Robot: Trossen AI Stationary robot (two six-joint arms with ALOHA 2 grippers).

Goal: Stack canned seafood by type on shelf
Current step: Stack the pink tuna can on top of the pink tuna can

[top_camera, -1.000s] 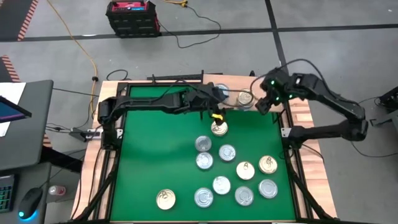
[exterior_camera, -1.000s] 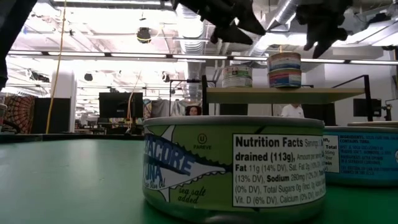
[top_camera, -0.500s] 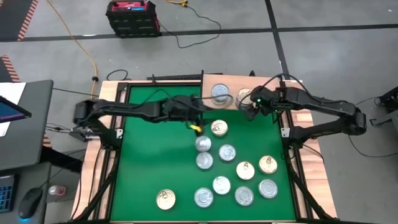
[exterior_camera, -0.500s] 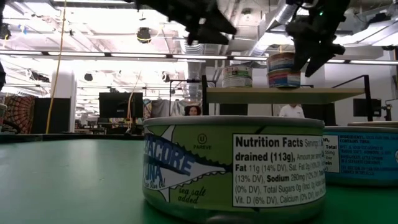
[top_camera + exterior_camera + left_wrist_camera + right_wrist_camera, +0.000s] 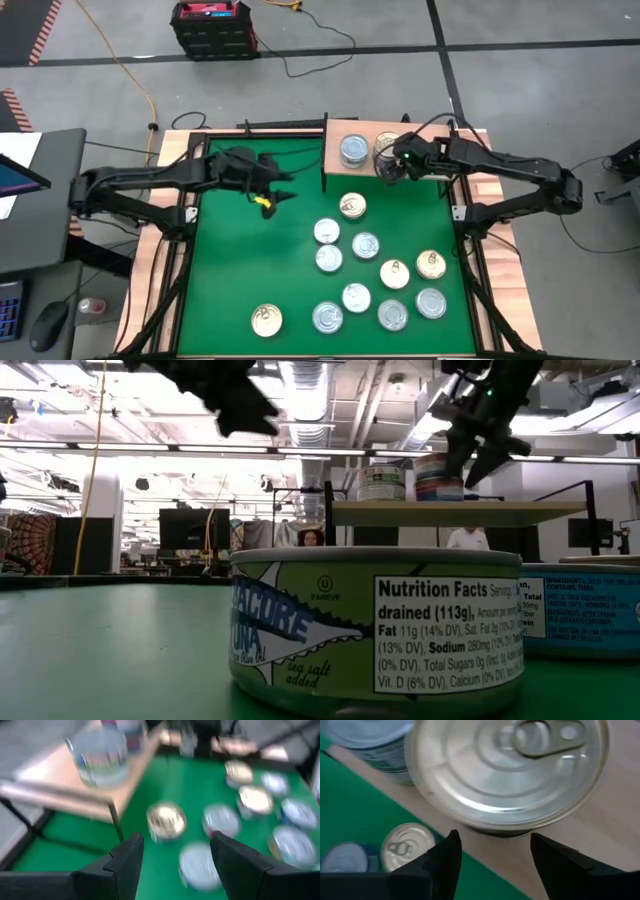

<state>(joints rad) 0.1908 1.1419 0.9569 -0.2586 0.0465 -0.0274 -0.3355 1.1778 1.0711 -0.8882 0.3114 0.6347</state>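
The shelf point(image 5: 345, 172) stands at the table's far edge. On it a silver-blue can point(image 5: 353, 150) stands beside a gold-lidded stack point(image 5: 386, 142); both show in the low view, the can point(image 5: 381, 482) and the taller stack point(image 5: 437, 477). My right gripper point(image 5: 394, 166) is open at the stack's right, near side, level with its top can point(image 5: 510, 770). My left gripper point(image 5: 276, 196) is open and empty above the green table point(image 5: 230, 270), left of the shelf. Several loose cans point(image 5: 365, 245) rest flat on the green. My right gripper's open fingers point(image 5: 462, 458) seem to lie against the side of the stack's top can point(image 5: 450, 465), coming from the table's right and slanting down. In the right wrist view the lid's rim point(image 5: 495, 827) hides the touching place. The stack stands upright on the shelf.
A green-labelled can point(image 5: 375, 625) and a blue-labelled one point(image 5: 585, 610) stand close to the low camera. A gold can point(image 5: 352, 206) lies just before the shelf. The table's wooden border point(image 5: 495, 260) and black frame rails run along both sides. The green's left half has a gold can in its near part.
My left gripper has drawn back from the shelf's front toward the table's left edge, still open and empty. My right gripper has gone down and toward the table's left, up to the gold-lidded stack. The stack has slid a little along the shelf toward the silver-blue can.
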